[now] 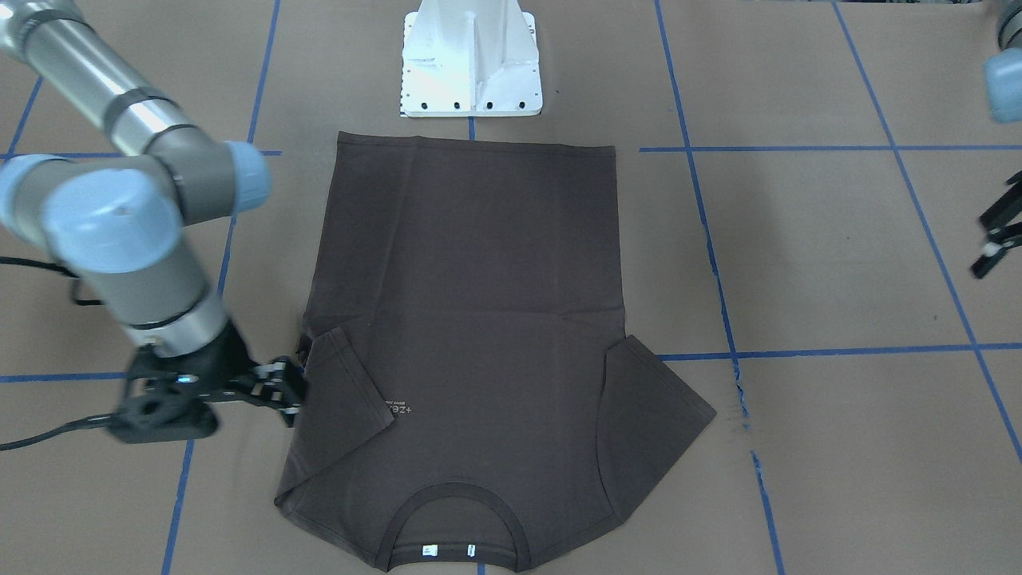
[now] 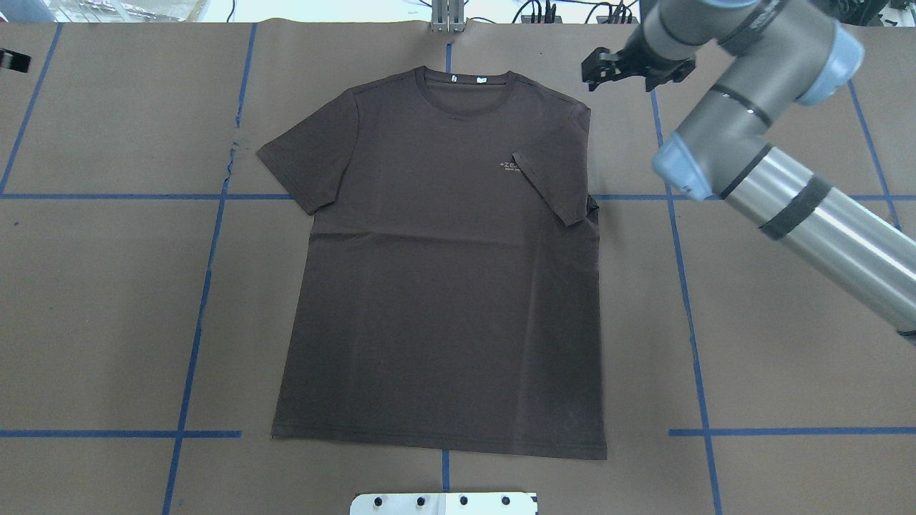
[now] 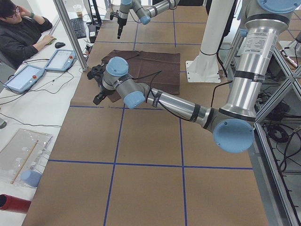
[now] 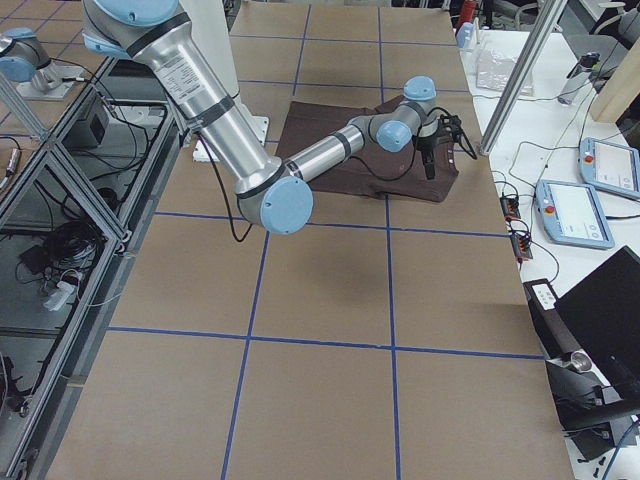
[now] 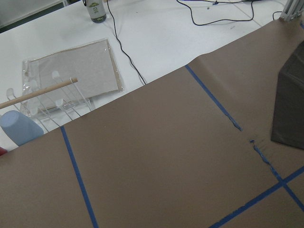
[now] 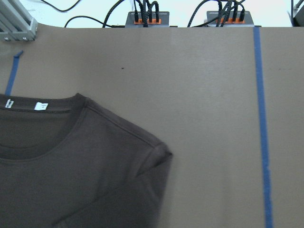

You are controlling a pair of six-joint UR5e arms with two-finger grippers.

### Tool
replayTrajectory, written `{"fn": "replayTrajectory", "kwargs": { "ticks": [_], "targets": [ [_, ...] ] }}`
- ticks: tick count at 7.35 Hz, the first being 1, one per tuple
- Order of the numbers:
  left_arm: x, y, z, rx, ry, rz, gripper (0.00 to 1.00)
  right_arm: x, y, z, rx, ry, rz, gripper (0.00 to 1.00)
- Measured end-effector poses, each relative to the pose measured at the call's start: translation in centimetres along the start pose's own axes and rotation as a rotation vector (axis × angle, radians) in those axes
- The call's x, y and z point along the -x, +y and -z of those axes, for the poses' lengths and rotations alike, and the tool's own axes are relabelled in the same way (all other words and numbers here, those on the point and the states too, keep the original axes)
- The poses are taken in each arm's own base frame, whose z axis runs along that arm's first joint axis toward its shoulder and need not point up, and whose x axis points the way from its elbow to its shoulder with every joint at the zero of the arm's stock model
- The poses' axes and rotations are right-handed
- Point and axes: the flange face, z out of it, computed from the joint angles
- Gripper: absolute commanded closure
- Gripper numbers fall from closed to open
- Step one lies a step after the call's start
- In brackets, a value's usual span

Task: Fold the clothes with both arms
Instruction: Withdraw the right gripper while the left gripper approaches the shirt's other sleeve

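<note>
The dark brown T-shirt (image 2: 444,286) lies flat on the brown paper, collar and white tags (image 2: 465,79) at the far side and hem toward the robot base. Its right-hand sleeve (image 2: 554,186) is folded in over the chest and partly covers the pale lettering; the other sleeve (image 2: 304,161) lies spread out. My right gripper (image 2: 600,74) hovers just beside the folded shoulder, open and empty; it also shows in the front view (image 1: 291,391). My left gripper (image 1: 998,231) is far off to the shirt's other side at the frame edge; I cannot tell its jaw state.
The white metal base (image 2: 444,503) stands at the near table edge by the hem. Blue tape lines cross the paper, with a torn stretch (image 2: 232,146). A seated operator (image 3: 19,37), control tablets (image 3: 44,68) and a clear rack (image 5: 71,71) lie beyond the table's far edge.
</note>
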Motion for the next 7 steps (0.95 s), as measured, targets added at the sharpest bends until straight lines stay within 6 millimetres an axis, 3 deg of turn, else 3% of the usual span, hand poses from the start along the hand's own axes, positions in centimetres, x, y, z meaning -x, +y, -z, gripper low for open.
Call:
{"fn": "replayTrajectory", "kwargs": {
  "ticks": [2,3,4,5,7],
  "targets": [
    [-3.9,-2.2,-6.7,0.028,-0.017,0.148,0.46,-11.2,-0.9,4.3,0.04,-0.053,0.077,0.0],
    [-6.0,-3.1,-9.7,0.03,-0.025,0.228,0.49,-16.3,-0.4,6.1,0.05,-0.074,0.101,0.0],
    [-8.0,-3.4,-13.0,0.022,-0.031,0.302,0.5,-20.0,0.2,7.2,0.057,-0.087,0.121,0.0],
    [-10.1,-3.2,-16.5,0.002,-0.042,0.356,0.51,-22.0,0.7,7.8,0.058,-0.089,0.131,0.0],
    [-13.9,-2.0,-22.6,-0.029,-0.072,0.422,0.51,-23.4,1.4,8.0,0.059,-0.087,0.134,0.0]
  ]
}}
